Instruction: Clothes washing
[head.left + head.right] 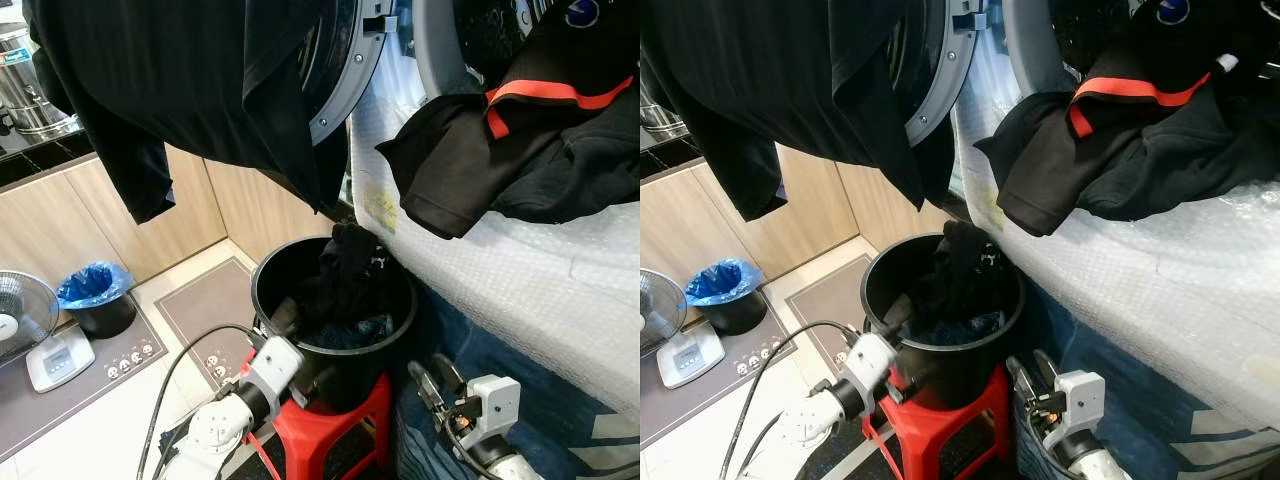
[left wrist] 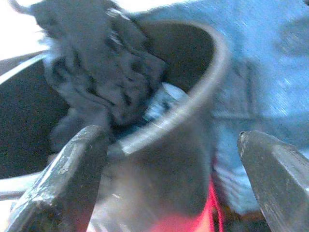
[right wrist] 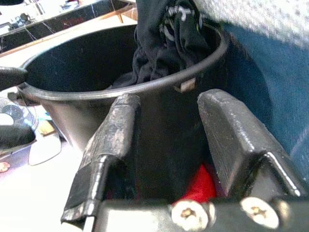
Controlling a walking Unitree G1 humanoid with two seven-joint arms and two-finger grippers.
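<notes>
In front of me stands a black bucket (image 1: 300, 300) on a red stool (image 1: 330, 425), and inside it I see dark clothes (image 1: 345, 275) piled up, one piece hanging over the rim on the side nearest to the washing machine. Above the bucket the round door of the washing machine (image 1: 345, 80) is open, and a black garment (image 1: 170, 90) hangs down in front of it, covering much of the upper part of my head view. To the right, on a surface wrapped in bubble film (image 1: 520, 290), lies another heap of black clothes with a red stripe (image 1: 520, 140), partly hanging over the edge. On the floor to the left I see a small bin with a blue bag (image 1: 95, 295), a fan (image 1: 20, 315), and a grey mat (image 1: 205, 310).

My left gripper (image 1: 285, 330) is at the near rim of the bucket. In the left wrist view its fingers (image 2: 63, 179) stand wide apart, and the bucket wall is between them, so it is released and grasps nothing. My right gripper (image 1: 430, 385) is low beside the bucket, between it and the blue side below the bubble film. In the right wrist view its fingers (image 3: 111, 150) are apart, pointing at the bucket wall, with nothing held.
</notes>
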